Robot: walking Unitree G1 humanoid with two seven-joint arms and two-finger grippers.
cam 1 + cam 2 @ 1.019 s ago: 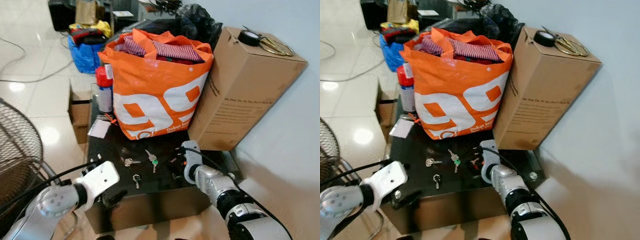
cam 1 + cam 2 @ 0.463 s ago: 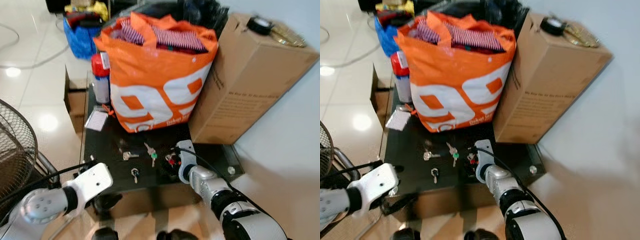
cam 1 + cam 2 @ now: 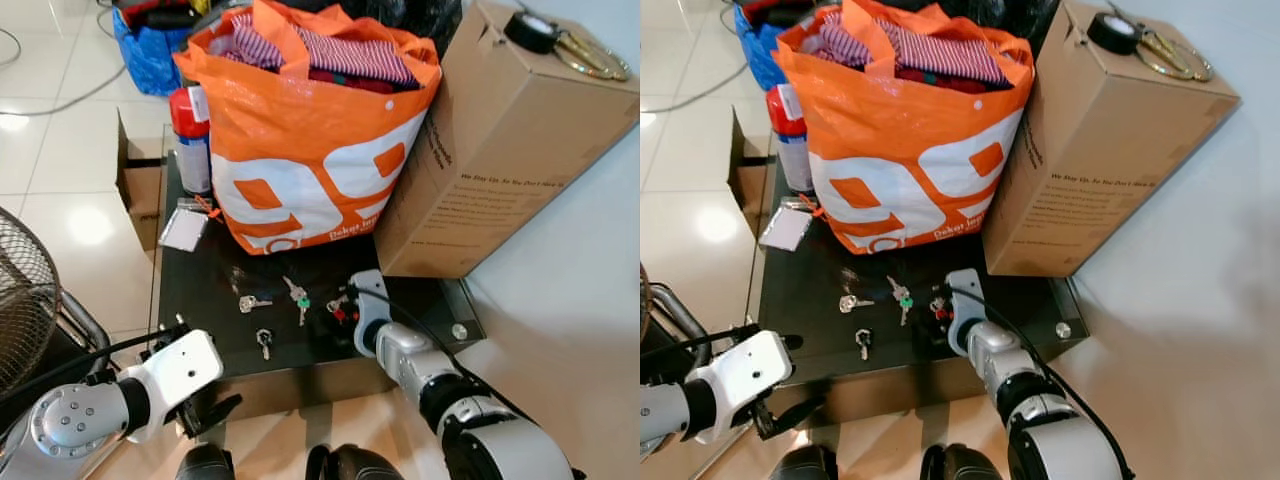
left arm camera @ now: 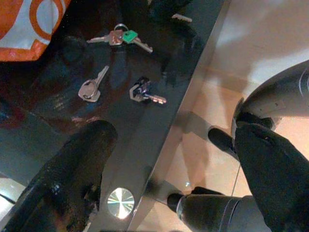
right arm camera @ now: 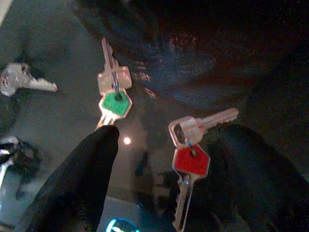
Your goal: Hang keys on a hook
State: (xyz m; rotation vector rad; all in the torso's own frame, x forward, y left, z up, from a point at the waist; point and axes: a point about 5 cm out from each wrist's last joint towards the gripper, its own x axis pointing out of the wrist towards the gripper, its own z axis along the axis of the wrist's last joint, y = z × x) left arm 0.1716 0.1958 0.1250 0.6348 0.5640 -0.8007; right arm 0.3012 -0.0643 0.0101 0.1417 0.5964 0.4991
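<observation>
Red-tag keys [image 5: 189,162] on table [image 3: 200,300] | R gripper [image 5: 164,159] fingers apart, straddling

Both head eyes are looking steeply down on the black desk [image 3: 200,290]. Each wrist camera is peering close along its own jaws, sharing the green-tagged keys [image 5: 115,103] ahead.
</observation>
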